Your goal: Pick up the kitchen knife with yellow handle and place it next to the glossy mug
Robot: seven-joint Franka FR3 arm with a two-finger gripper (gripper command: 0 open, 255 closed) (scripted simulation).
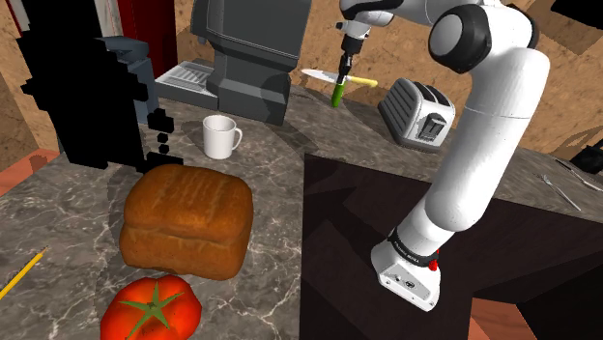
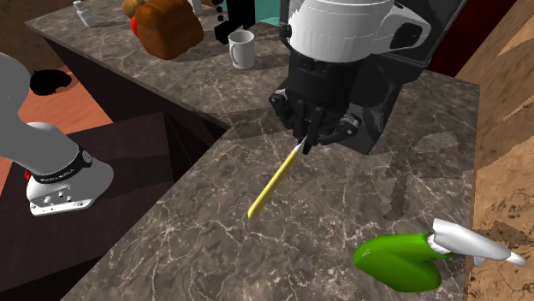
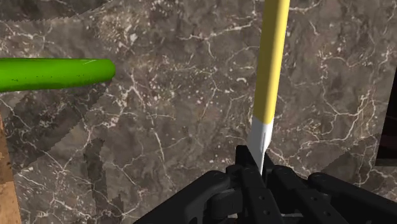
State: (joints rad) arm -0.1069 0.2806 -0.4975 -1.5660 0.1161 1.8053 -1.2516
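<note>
My gripper (image 2: 306, 141) is shut on the pale blade end of the yellow-handled knife (image 2: 274, 181). Its long yellow handle (image 3: 272, 60) slants down from the fingers toward the marble counter (image 2: 342, 197). In the shoulder view the gripper (image 1: 344, 66) is at the back of the counter, with the yellow handle (image 1: 365, 82) sticking out beside it. The white mug (image 1: 220, 135) stands upright toward the shoulder view's left, in front of the coffee machine (image 1: 242, 58). The mug (image 2: 241, 49) is well apart from the gripper.
A second knife with a green handle (image 2: 398, 261) lies on the counter by the wall, close to the gripper (image 3: 254, 162). A toaster (image 1: 417, 113) stands at the shoulder view's right. A bread loaf (image 1: 188, 220) and a tomato (image 1: 152, 307) sit nearer the front. The dark stand (image 1: 387, 222) is in the counter's corner.
</note>
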